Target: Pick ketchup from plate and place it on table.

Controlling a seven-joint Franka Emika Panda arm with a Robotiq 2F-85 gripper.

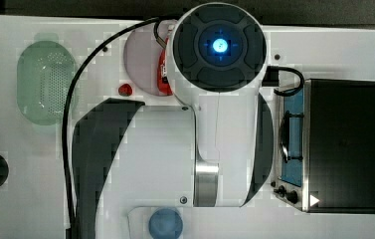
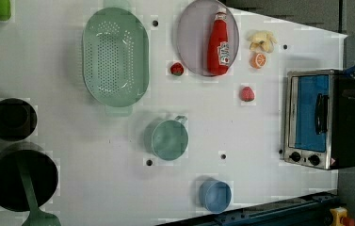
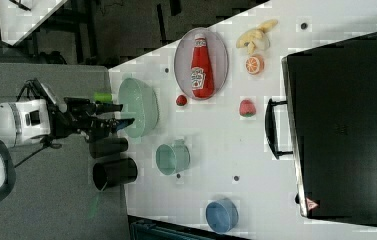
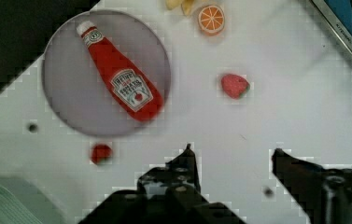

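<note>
Ketchup [image 2: 218, 44] lying flat on the plate [image 2: 191, 35], cap [image 2: 221, 11] toward the left view's top, label [image 2: 224, 52] facing up. Plate resting on the table [image 2: 95, 160], near its far edge in the left view. Just beside the plate's rim: small red ball [image 2: 177, 69]. Farther off on the left view's right: orange slice [image 2: 259, 60], banana pieces [image 2: 262, 41], strawberry [image 2: 247, 93], then toaster oven [image 2: 321, 119]. On the left view's left of the plate: green basket [image 2: 115, 56]. Gripper [image 4: 232, 151] part open, empty, held above bare table, apart from the plate.
</note>
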